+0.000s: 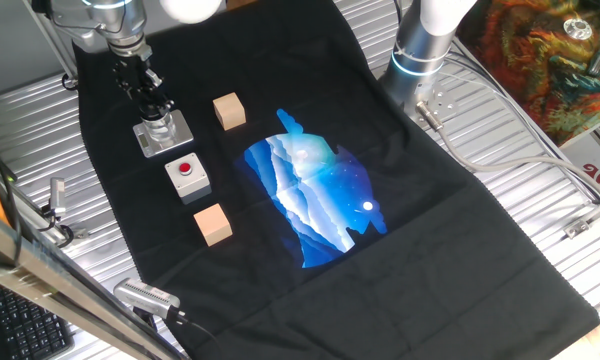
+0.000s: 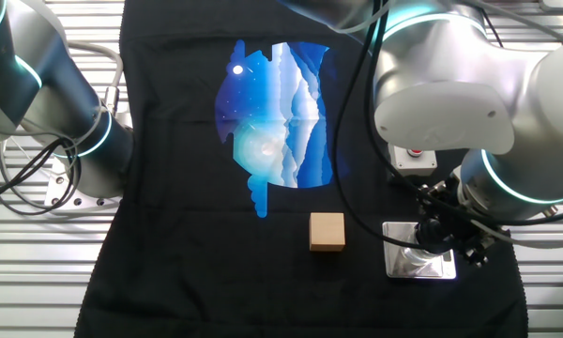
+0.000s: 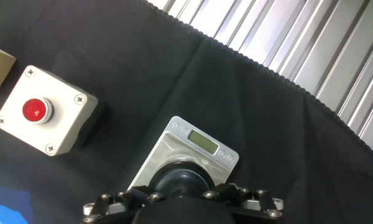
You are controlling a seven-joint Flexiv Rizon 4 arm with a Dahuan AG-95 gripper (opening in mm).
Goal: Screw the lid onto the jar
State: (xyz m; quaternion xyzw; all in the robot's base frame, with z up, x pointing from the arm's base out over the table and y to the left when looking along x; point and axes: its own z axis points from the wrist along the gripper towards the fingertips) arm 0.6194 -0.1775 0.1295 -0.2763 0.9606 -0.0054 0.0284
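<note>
Hand view: pincer (image 3: 183,198) over lid (image 3: 181,180); button box (image 3: 43,112) beside.

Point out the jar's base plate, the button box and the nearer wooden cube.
base plate (image 3: 198,144): hand view, its bare upper part.
button box (image 1: 188,176): both fixed views, pale top face.
wooden cube (image 1: 213,223): both fixed views, top face.

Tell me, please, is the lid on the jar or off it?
On: the lid sits atop the jar, under the pincer. How tightly, cannot tell.
</note>
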